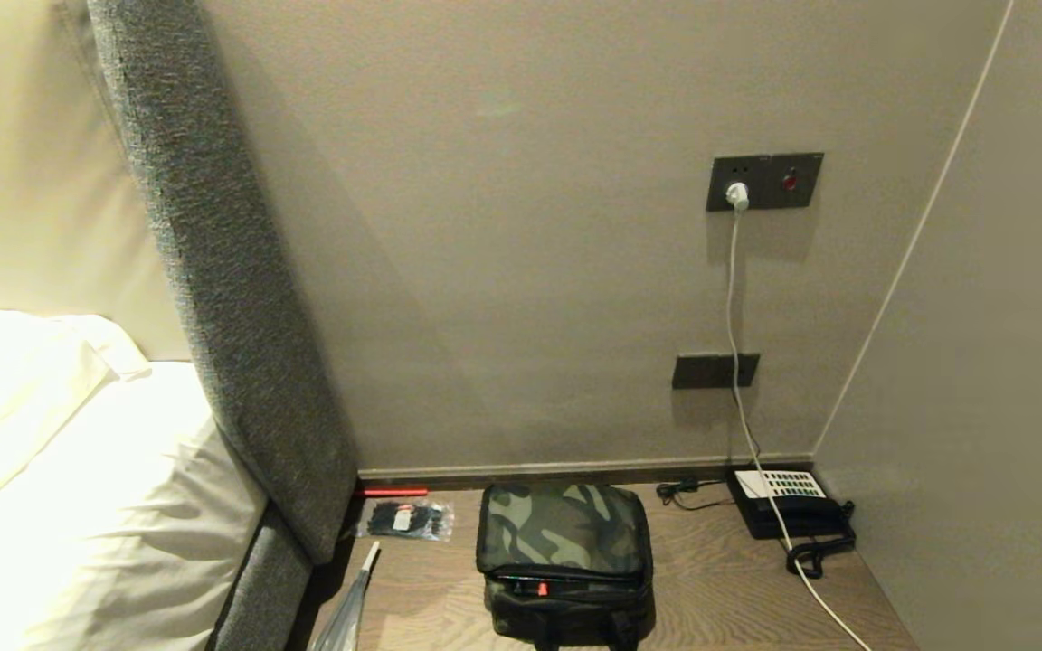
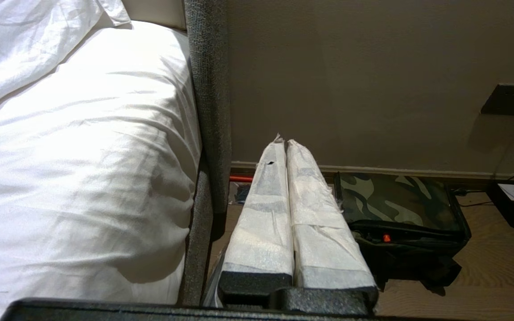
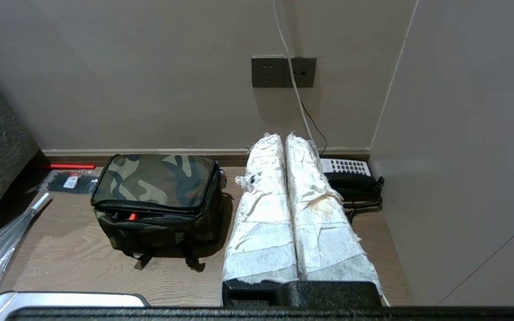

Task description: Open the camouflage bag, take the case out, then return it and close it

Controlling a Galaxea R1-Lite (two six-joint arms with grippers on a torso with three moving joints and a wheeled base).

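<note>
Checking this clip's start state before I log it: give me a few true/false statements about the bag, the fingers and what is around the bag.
1. The bag lies on the wooden table with its lid down. True.
2. The left gripper has its fingers spread wide. False: they are pressed together, holding nothing.
3. The right gripper is shut and clear of the bag. True.
4. The case is lying beside the bag. False: no case is in view.
5. A telephone sits in the corner, on the bag's right. True.
6. The packet rests on top of the bag. False: it lies on the table to the bag's left.
</note>
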